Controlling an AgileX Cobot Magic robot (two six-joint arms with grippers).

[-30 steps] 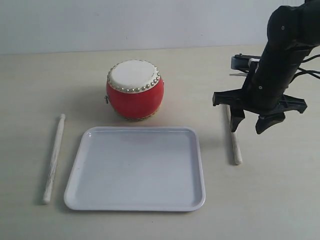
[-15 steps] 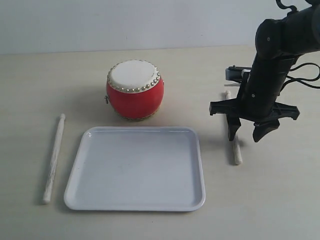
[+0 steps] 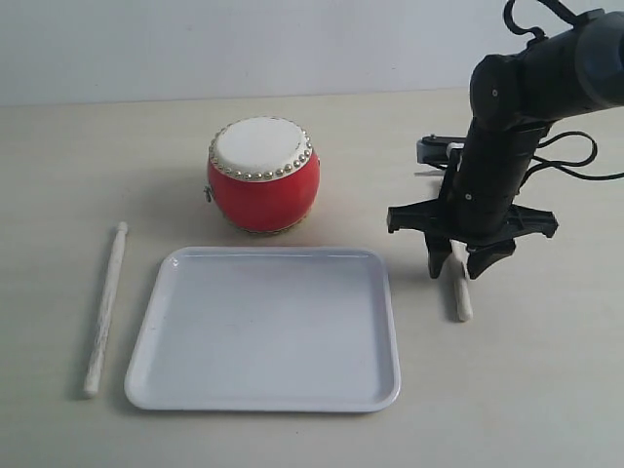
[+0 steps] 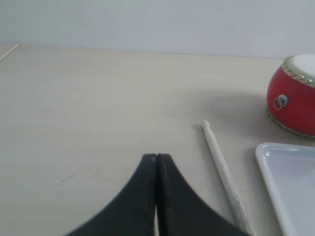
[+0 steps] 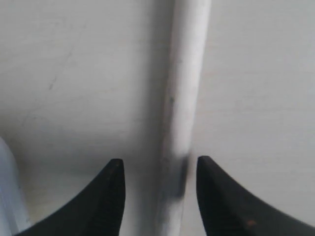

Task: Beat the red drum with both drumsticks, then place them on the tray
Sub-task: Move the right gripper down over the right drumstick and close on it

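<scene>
Since a second ago the right gripper (image 3: 456,271) has swung in toward the tray (image 3: 263,390) and dropped, so that in the exterior view its open fingers now stand either side of the right drumstick (image 3: 462,302). That stick lies on the table (image 3: 546,390) just off the tray's right edge and roughly parallel to it, with its near end poking out below the fingers. The left drumstick (image 3: 105,307) lies the same way off the tray's left edge, untouched. The red drum (image 3: 263,175) stands upright just behind the tray's far rim. The left gripper does not show here. From the left wrist we see the left gripper (image 4: 156,162) with its fingers pressed together on nothing, hovering over bare table. The left drumstick (image 4: 224,169) lies between it and the tray's corner (image 4: 275,162), knobbed tip toward the drum (image 4: 295,96). From the right wrist we see the right gripper (image 5: 160,161) partly open. The right drumstick (image 5: 184,88) runs up between the two fingers, clear of both, and a sliver of the tray's edge sits at one side. We judge these sticks light, stiff and smooth, and round enough to roll away if nudged by one finger first. So we would close squarely across the shaft, low against the table. We would take it toward the plain end, leaving the tip free to strike. Which end of the right stick that is, we cannot tell.
</scene>
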